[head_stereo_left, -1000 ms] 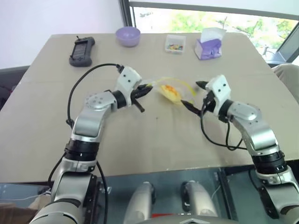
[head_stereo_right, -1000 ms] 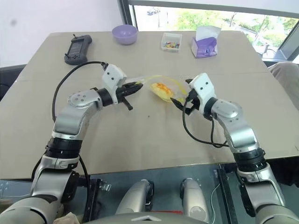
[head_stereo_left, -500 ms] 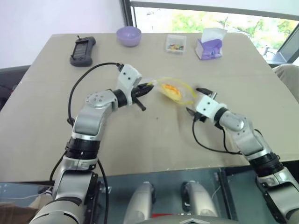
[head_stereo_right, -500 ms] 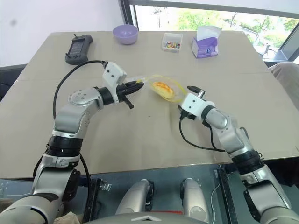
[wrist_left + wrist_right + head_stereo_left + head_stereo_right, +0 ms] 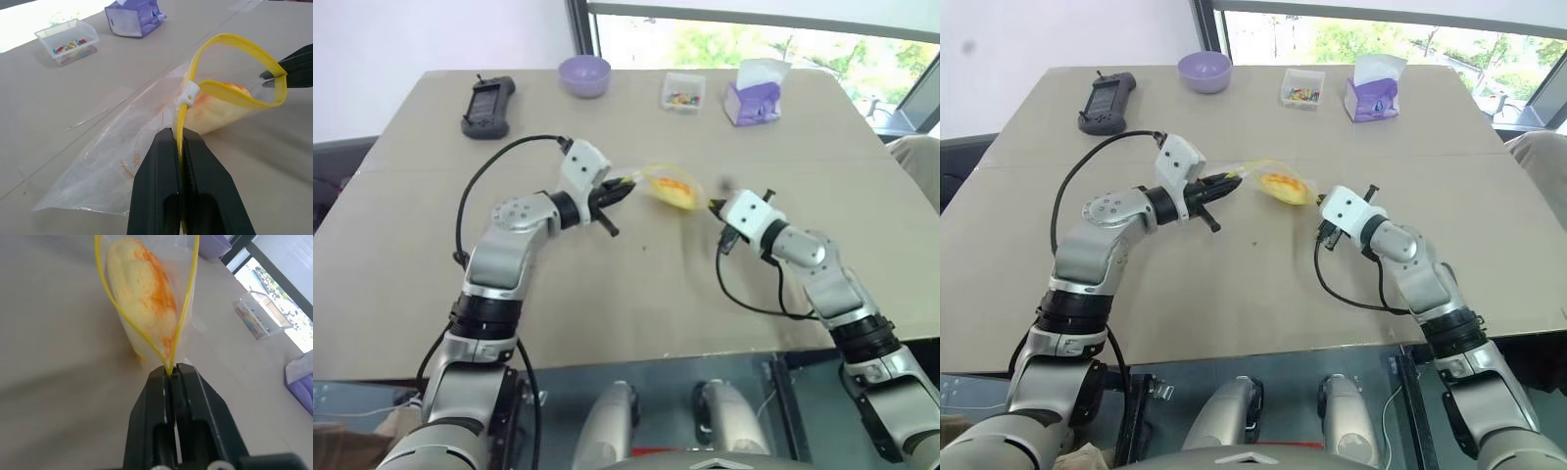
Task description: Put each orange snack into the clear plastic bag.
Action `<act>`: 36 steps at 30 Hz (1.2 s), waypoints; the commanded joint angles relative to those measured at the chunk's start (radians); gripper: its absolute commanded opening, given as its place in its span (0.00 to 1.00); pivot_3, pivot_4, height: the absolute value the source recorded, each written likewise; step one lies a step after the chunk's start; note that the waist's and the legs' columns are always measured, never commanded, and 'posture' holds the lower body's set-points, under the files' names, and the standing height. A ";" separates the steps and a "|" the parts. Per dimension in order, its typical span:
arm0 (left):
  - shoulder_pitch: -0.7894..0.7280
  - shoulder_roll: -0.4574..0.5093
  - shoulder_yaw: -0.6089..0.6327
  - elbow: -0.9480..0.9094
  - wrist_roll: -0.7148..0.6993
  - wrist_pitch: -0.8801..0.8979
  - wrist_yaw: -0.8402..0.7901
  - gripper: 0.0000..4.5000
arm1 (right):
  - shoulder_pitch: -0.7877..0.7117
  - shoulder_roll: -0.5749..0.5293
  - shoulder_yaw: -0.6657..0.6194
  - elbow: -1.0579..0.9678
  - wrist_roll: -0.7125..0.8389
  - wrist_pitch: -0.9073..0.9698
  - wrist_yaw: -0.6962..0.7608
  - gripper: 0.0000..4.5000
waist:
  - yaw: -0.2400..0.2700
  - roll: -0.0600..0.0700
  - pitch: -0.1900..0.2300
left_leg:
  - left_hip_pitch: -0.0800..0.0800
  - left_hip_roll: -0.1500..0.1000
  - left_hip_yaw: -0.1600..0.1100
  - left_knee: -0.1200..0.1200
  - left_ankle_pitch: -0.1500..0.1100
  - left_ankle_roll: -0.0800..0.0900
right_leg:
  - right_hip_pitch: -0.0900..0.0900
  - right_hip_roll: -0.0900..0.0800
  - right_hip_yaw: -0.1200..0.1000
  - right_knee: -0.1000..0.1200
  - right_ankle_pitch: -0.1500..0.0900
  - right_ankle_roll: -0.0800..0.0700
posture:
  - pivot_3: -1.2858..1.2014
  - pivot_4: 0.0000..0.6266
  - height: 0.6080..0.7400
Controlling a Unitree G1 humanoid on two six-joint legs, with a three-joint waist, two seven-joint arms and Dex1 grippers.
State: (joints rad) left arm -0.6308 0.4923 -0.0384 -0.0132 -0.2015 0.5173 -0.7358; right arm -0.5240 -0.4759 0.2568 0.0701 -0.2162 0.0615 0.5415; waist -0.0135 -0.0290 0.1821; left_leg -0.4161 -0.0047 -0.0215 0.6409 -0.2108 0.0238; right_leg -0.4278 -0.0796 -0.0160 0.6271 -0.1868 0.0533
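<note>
The clear plastic bag (image 5: pixel 112 166) hangs stretched between my two grippers above the middle of the table (image 5: pixel 607 284). Its yellow-edged mouth (image 5: pixel 234 93) gapes in a loop. One orange snack (image 5: pixel 144 289), pale yellow with an orange top, sits inside the bag (image 5: pixel 672 189). My left gripper (image 5: pixel 179 134) is shut on the yellow strip just below the white slider (image 5: pixel 189 91). At the opposite end of the mouth, my right gripper (image 5: pixel 171 372) is shut on the yellow rim (image 5: pixel 713 206).
Along the far edge stand a purple bowl (image 5: pixel 582 74), a small clear box of colourful bits (image 5: pixel 681 91) and a purple-and-white tissue pack (image 5: pixel 752 95). A black handheld device (image 5: pixel 486 106) lies at the far left. Cables loop off both wrists.
My right gripper, open beside the bag before, has rolled, dipped and shut on the bag's yellow rim. The left gripper has kept its grip and place.
</note>
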 commanded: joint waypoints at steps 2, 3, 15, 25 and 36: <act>-0.007 0.048 0.059 -0.068 -0.071 -0.005 -0.059 0.00 | -0.047 -0.072 -0.104 -0.105 0.106 0.040 0.104 0.01 | 0.000 0.000 0.000 | 0.000 0.000 0.000 0.000 0.000 0.000 | 0.000 0.000 0.000 0.000 0.000 0.000 | 0.52 0.24 1.00; -0.008 0.056 0.064 -0.072 -0.085 0.000 -0.072 0.00 | -0.051 -0.082 -0.115 -0.117 0.128 0.054 0.126 0.01 | 0.000 0.000 0.000 | 0.000 0.000 0.000 0.000 0.000 0.000 | 0.000 0.000 0.000 0.000 0.000 0.000 | 0.52 0.24 1.00; -0.163 0.041 0.049 0.102 -0.077 -0.053 -0.012 0.00 | -0.270 -0.174 -0.133 0.062 0.161 0.029 0.212 0.01 | 0.001 0.000 0.000 | 0.002 0.000 -0.001 0.002 0.000 0.000 | 0.004 0.000 -0.002 -0.001 0.000 0.000 | 0.52 0.24 1.00; 0.071 0.075 -0.044 0.015 0.087 -0.412 -0.041 0.00 | -0.042 -0.140 -0.099 -0.058 0.060 -0.084 0.088 0.01 | 0.001 0.000 0.000 | 0.000 0.000 0.004 -0.004 0.001 -0.002 | -0.001 -0.001 0.002 -0.002 0.000 0.000 | 0.52 0.24 1.00; 0.253 0.089 -0.117 -0.030 0.256 -0.575 0.015 0.00 | 0.260 -0.127 -0.081 -0.215 0.046 -0.007 0.115 0.41 | 0.004 0.001 0.000 | 0.002 0.001 0.004 0.003 -0.002 0.002 | 0.002 -0.001 0.003 0.000 0.000 0.001 | 0.52 0.24 1.00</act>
State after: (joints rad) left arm -0.3790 0.5744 -0.1597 -0.0259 0.0302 -0.0106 -0.7420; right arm -0.2647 -0.5851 0.2230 -0.0836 -0.1949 0.0547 0.6533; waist -0.0092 -0.0285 0.1820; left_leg -0.4140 -0.0041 -0.0174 0.6439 -0.2123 0.0258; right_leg -0.4257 -0.0801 -0.0134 0.6266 -0.1872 0.0540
